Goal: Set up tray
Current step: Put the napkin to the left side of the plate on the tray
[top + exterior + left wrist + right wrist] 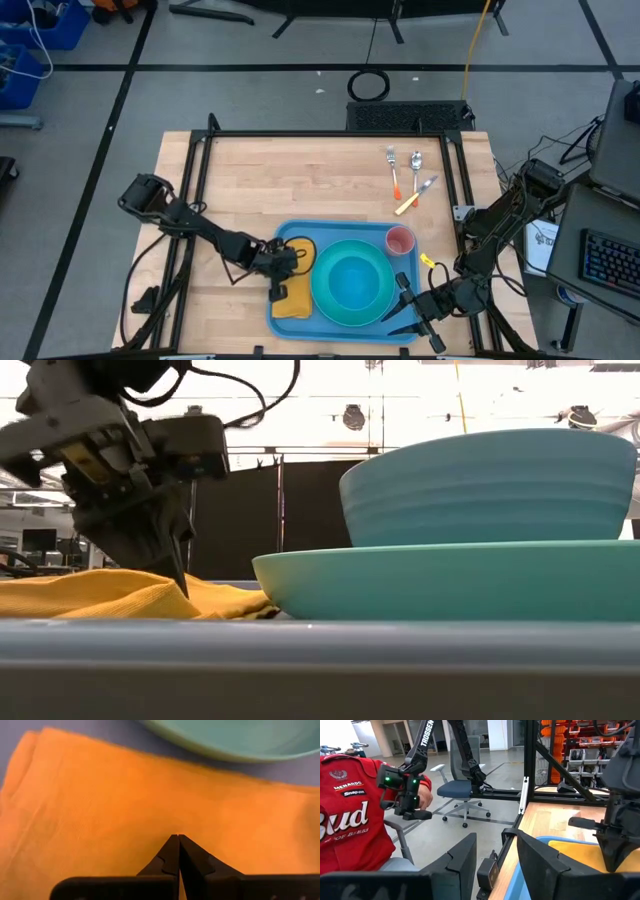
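Tray (296, 236) located at the tabletop's (300, 180) near edge, loaded.
Left claw (283, 272) is seen pressed together, tips on the yellow cloth (290, 302) beside the teal plate (352, 284); right claw (404, 312) is held spread at the tray's right corner.

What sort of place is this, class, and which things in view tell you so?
Probably a robotics lab or workshop: a wooden table in a metal frame on a taped concrete floor, a keyboard beside it, and orange storage racks behind.

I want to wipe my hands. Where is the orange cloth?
In the high view the orange cloth lies on the left end of the blue tray, right beside the teal plate, under the shut left gripper.
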`<state>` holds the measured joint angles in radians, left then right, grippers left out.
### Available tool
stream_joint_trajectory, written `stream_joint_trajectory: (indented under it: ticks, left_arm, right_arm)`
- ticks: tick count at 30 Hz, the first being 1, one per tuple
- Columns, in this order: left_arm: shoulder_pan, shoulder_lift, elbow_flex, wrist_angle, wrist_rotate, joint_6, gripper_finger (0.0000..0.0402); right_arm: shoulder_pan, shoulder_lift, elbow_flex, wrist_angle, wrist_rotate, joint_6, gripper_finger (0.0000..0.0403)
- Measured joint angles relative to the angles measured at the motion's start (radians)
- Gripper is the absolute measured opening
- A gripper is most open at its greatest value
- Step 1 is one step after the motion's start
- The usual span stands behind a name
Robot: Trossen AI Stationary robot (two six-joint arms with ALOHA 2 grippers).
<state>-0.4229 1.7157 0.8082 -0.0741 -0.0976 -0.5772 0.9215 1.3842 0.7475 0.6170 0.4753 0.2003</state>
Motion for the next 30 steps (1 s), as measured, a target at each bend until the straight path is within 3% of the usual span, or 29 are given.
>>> stream_joint_trajectory:
  ticks: [11,30]
  left_arm:
    - [0.019,0.054,0.003,0.069,0.026,0.03,0.0007]
    - [0.018,0.023,-0.001,0.059,0.019,0.056,0.0016]
  right_arm:
    - [-0.001,0.0,0.0,0.0,0.0,0.0,0.0134]
    - [-0.002,0.0,0.0,-0.001,0.0,-0.003,0.0134]
